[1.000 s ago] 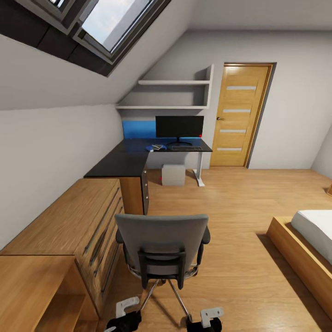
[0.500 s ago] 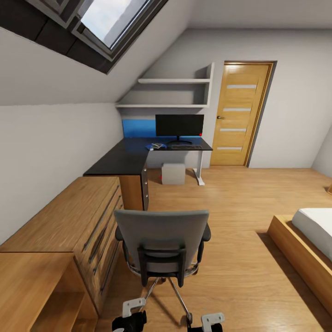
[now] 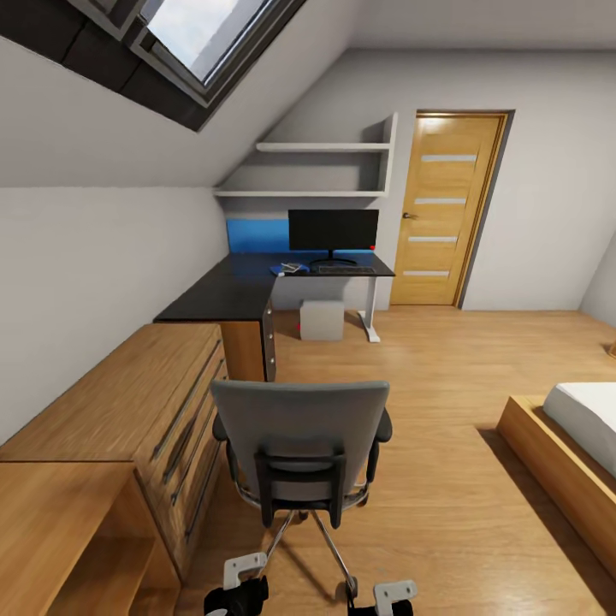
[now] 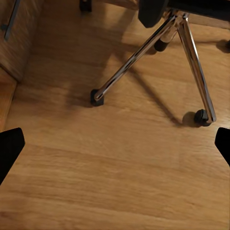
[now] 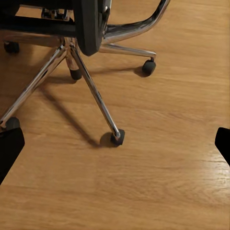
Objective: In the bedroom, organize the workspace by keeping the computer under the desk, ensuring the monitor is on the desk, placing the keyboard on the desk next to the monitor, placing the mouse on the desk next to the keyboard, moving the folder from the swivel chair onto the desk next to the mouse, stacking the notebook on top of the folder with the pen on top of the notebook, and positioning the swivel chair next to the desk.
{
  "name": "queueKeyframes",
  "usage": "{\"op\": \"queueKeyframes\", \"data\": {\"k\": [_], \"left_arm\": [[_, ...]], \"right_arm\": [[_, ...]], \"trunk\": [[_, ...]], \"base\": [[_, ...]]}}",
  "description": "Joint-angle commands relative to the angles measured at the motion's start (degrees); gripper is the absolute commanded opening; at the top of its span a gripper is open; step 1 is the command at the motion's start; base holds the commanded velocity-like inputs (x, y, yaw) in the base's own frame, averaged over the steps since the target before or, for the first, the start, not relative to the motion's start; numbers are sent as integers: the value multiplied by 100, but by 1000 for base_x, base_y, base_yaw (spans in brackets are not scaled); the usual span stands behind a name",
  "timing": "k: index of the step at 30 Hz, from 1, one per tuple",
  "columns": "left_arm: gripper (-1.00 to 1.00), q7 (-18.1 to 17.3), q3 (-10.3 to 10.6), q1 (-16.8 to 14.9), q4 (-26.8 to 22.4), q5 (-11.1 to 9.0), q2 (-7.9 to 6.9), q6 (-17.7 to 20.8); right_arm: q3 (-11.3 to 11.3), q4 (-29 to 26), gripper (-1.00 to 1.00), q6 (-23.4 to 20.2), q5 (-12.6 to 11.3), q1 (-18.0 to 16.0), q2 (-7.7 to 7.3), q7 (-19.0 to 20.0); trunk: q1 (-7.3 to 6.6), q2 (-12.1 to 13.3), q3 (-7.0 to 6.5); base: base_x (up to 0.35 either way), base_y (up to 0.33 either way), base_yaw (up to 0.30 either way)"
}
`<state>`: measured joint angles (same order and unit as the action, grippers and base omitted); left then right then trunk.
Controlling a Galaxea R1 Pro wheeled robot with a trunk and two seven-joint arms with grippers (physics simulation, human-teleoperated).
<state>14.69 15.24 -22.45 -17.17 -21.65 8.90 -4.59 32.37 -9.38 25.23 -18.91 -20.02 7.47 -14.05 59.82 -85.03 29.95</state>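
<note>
The swivel chair stands mid-floor with its back to the robot, well apart from the desk, where the monitor, keyboard and blue folder already sit. Both the left gripper and right gripper hang low with fingers spread wide, holding nothing. Pushing could go wrong: the castors may swivel and send the chair into the wooden dresser beside it.

The head camera is looking from high behind the swivel chair across the room toward the far desk. Both wrist cameras are looking down, close to the wooden floor, sharing the chair's chrome base.
</note>
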Motion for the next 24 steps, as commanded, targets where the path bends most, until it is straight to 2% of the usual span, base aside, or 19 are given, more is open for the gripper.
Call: {"op": "queueKeyframes", "data": {"k": [1,24], "left_arm": [[100,34,49,-5,3,-53,-2,-24],[100,34,41,-5,29,-58,-10,-33]], "right_arm": [[50,3,100,17,-43,-5,0,-27],[50,-2,100,26,-30,-6,0,-27]], "trunk": [[22,-45,24],[527,-967,437]], "base": [[0,0,0],[0,0,0]]}}
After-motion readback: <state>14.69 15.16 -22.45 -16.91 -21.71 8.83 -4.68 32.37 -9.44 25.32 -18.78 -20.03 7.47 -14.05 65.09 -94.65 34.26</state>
